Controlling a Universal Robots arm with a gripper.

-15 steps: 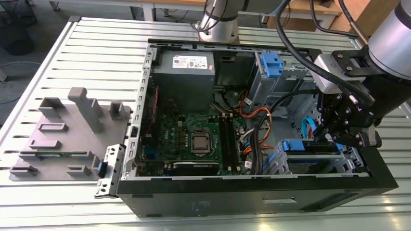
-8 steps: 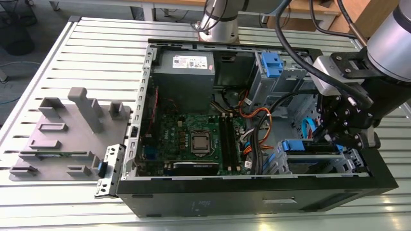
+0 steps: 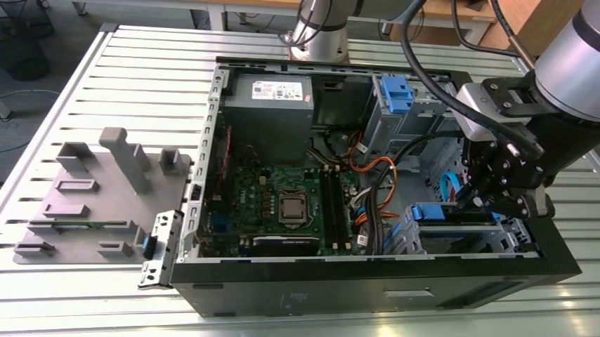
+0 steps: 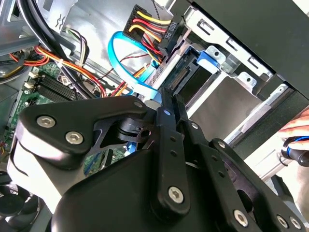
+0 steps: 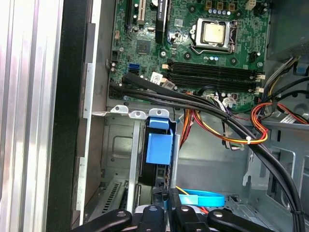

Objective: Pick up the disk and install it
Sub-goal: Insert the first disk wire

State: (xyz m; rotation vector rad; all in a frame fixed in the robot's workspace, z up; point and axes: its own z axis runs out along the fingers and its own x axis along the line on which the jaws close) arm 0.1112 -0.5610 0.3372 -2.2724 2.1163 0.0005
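The disk [image 3: 440, 213] lies in the drive cage at the front corner of the open computer case [image 3: 375, 281], on the exterior view's right, with its blue plastic rail facing up. In the second wrist view the disk [image 4: 193, 79] shows its connector edge and a blue rail end. In the first wrist view its blue rail [image 5: 159, 145] stands in the metal bay. My gripper [image 3: 480, 203] hangs over the bay. Its fingers are shut close together, and the gripper [image 4: 166, 94] reaches the disk's connector edge. Whether they pinch the disk is hidden. The gripper [image 5: 164, 205] sits just behind the disk.
The motherboard [image 3: 281, 203], a grey power-supply box [image 3: 272, 98] and bundled cables [image 3: 375, 182] fill the case. A blue data cable [image 4: 120, 63] loops near the bay. A grey fixture [image 3: 94, 189] sits on the slatted table. A person's hand [image 4: 297, 128] is outside the case.
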